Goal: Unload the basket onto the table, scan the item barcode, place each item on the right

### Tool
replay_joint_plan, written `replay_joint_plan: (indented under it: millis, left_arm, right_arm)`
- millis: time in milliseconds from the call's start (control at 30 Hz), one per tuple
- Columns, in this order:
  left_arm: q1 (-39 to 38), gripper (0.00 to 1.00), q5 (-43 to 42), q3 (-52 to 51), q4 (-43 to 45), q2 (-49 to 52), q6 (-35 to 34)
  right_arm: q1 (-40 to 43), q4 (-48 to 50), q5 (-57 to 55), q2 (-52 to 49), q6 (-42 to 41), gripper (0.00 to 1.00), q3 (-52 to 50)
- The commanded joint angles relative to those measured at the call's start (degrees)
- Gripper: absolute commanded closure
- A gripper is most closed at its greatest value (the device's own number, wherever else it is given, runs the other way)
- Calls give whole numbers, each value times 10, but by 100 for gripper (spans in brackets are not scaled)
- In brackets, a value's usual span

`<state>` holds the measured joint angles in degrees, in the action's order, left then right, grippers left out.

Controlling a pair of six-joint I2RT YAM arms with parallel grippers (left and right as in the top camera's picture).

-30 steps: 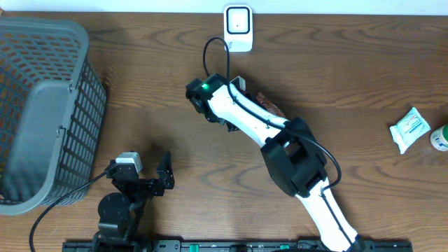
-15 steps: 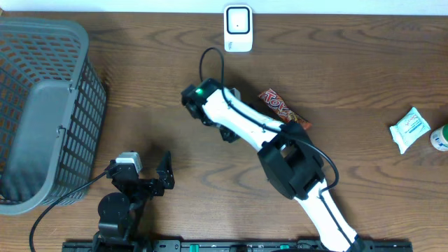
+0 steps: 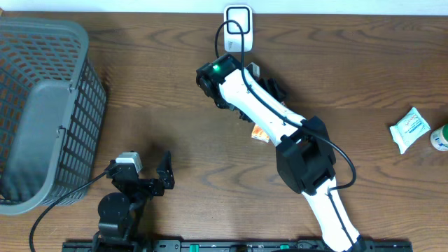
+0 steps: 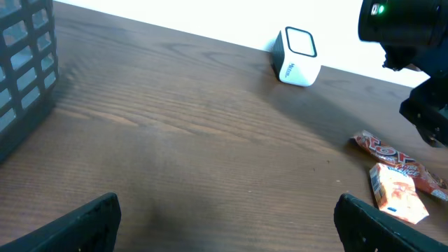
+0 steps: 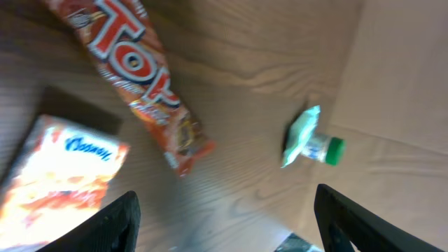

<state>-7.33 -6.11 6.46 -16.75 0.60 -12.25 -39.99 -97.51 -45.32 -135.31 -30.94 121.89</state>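
Above the candy bar (image 5: 143,84) and small box (image 5: 63,175), right gripper (image 5: 225,210) spread empty, arm stretched toward scanner (image 3: 239,26), left gripper (image 4: 227,210) spread.

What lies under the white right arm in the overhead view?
Only a corner of the small orange-and-white carton shows; the white right arm covers the rest. The red candy bar wrapper is hidden overhead; only wrist cameras show it.

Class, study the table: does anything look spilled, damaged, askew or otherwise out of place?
Nothing stands out. The candy bar and small box lie flat and intact beside each other on the table. The scanner stands at the far edge, and nothing has spilled.
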Motion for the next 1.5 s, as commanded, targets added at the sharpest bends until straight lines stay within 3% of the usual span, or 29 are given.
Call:
replay_joint_plan:
  millis: [0, 333, 533, 900, 1067, 1467]
  left_arm:
    - [2, 2, -8, -8, -17, -4, -5]
    - [2, 2, -8, -8, -17, -4, -5]
    - [1, 2, -8, -8, -17, -4, -5]
    - [2, 2, -8, -8, -17, -4, -5]
    - [2, 2, -8, -8, -17, -4, -5]
    - [2, 2, -8, -8, -17, -4, -5]
  right_arm:
    - [0, 0, -97, 13, 8, 24, -27]
    - [9, 2, -123, 13, -30, 24, -181]
    - [1, 59, -131, 13, -51, 20, -285]
    - [13, 343, -123, 13, 81, 17, -407]
    - [27, 453, -22, 13, 209, 26, -429]
    - [39, 472, -12, 13, 244, 30, -499]
